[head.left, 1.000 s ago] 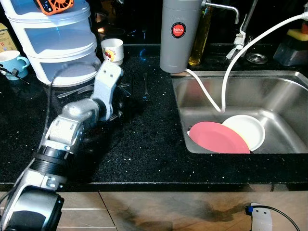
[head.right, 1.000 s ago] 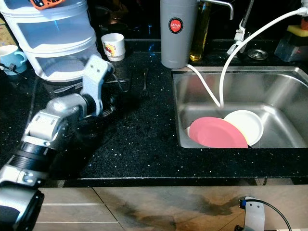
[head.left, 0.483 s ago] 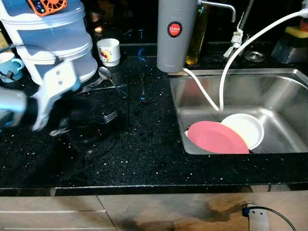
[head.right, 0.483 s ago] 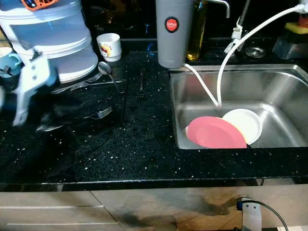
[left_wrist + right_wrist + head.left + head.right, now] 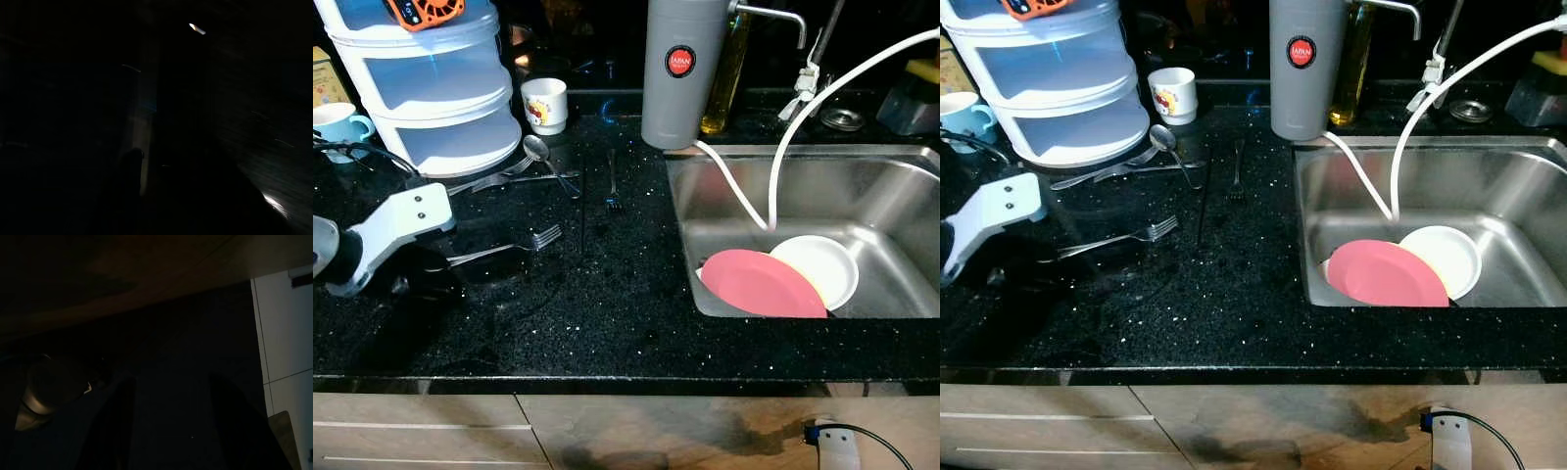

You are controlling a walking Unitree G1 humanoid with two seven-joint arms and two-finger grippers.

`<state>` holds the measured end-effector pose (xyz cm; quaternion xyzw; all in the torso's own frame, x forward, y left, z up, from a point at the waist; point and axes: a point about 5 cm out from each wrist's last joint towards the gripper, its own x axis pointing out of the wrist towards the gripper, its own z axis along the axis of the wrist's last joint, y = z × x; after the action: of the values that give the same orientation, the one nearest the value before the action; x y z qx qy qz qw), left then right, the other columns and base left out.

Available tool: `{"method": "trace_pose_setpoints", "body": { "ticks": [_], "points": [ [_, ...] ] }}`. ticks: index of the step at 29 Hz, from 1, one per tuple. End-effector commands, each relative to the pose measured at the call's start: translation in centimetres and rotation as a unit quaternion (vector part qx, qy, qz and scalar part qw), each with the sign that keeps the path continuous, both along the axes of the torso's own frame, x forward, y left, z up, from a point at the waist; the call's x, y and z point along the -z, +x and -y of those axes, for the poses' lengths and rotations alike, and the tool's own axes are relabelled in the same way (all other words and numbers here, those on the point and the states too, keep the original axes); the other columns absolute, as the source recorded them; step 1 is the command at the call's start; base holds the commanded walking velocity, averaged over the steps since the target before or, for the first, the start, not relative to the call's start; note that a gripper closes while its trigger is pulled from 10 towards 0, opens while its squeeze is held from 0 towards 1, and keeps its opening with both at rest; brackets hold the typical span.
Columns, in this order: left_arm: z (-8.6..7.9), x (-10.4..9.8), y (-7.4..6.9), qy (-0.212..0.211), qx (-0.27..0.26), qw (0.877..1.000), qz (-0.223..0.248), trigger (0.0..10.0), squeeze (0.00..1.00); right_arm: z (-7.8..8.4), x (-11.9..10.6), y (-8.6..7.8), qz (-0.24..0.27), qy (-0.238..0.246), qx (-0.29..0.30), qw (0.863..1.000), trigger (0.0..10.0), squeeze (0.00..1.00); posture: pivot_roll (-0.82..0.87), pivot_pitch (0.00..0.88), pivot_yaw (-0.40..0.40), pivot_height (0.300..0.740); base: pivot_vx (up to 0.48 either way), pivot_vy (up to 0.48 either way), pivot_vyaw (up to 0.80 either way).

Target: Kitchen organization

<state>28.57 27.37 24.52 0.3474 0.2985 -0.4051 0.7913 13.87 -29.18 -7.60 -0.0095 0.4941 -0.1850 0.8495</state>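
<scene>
My left arm (image 5: pixel 382 235) lies low over the left end of the black bench (image 5: pixel 607 294), its white wrist housing just beside the handle of the nearest fork (image 5: pixel 504 250). The fingers of my left gripper are lost in shadow against the dark stone, so I cannot tell whether they are open or closed, and the left wrist view is too dark to help. My right arm hangs idle below the bench edge; in its wrist view the right gripper (image 5: pixel 171 431) has its two fingers spread apart, holding nothing.

The loose cutlery is what I judge needs tidying: that fork lies alone mid-bench, a spoon (image 5: pixel 540 157) and further pieces rest by the stacked plastic containers (image 5: pixel 421 78), and a dark fork (image 5: pixel 612 186) lies nearer the sink (image 5: pixel 901 166), where a pink plate (image 5: pixel 759 284) overlaps a white one (image 5: pixel 822 264).

I seem to be lining up for the near fork. Next I need a flat, low pinch on its thin handle.
</scene>
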Motion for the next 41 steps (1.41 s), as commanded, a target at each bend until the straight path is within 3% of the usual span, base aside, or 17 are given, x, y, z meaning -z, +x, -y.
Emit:
{"method": "trace_pose_setpoints", "body": {
  "ticks": [1,9,12,15,19,29,34,41],
  "points": [
    [0.0,0.1,0.9,0.009,-0.006,1.000,0.025,10.0,0.00,-0.2,-0.1,0.6,0.007,0.001,-0.006,1.000,10.0,0.00,-0.01,0.016,0.044,0.740,0.000,0.000,0.00],
    [0.4,-1.5,2.8,-0.007,-0.013,0.997,0.081,10.0,0.00,-0.3,-0.1,0.5,0.001,-0.002,-0.014,1.000,10.0,0.00,-0.01,0.014,0.041,0.740,0.000,0.000,0.00],
    [0.9,-1.4,3.0,-0.034,-0.003,0.997,0.069,10.0,0.00,-0.3,-0.1,0.5,0.000,-0.002,-0.015,1.000,10.0,0.00,-0.01,0.017,0.043,0.740,0.000,0.000,0.00],
    [1.5,0.1,3.0,-0.069,0.019,0.997,0.004,10.0,0.00,-0.2,-0.1,0.6,0.001,-0.004,-0.014,1.000,10.0,0.00,-0.02,0.023,0.043,0.740,0.000,0.000,0.00],
    [1.6,0.4,3.0,-0.088,0.031,0.995,-0.032,10.0,0.00,-0.1,-0.2,0.6,0.001,-0.005,-0.014,1.000,10.0,0.00,-0.02,0.028,0.043,0.740,0.000,0.000,0.00],
    [0.9,0.9,3.9,-0.071,0.022,0.995,-0.059,10.0,0.00,0.0,-0.3,0.7,0.002,-0.006,-0.013,1.000,10.0,0.00,-0.02,0.036,0.048,0.740,0.000,0.000,0.00],
    [0.8,2.8,4.1,-0.071,0.014,0.993,-0.090,10.0,0.00,0.0,-0.3,0.7,0.003,-0.006,-0.011,1.000,10.0,0.00,-0.02,0.037,0.048,0.740,0.000,0.000,0.00],
    [2.6,3.8,4.7,-0.087,0.031,0.990,-0.109,10.0,0.00,0.1,-0.3,0.7,0.004,-0.007,-0.010,1.000,10.0,0.00,-0.03,0.038,0.050,0.740,0.000,0.000,0.00]
  ]
}}
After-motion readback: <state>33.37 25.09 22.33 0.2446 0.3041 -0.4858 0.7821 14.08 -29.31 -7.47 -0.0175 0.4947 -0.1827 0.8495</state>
